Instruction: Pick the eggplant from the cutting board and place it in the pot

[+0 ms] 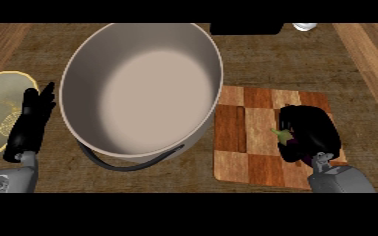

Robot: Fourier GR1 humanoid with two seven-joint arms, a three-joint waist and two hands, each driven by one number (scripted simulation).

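Note:
A large grey pot (140, 87) with a dark handle stands at the middle left of the wooden counter. Right of it lies a checkered wooden cutting board (247, 140). My right hand (314, 130) sits over the board's right half, fingers curled round the dark purple eggplant (288, 140); only its green stem and a bit of its body show at the hand's left side. My left hand (31, 125) rests open, fingers up, just left of the pot.
A yellowish bowl or plate (9, 105) lies at the left edge, partly behind my left hand. A black object (246, 28) and a small white item (304, 27) sit at the counter's far edge.

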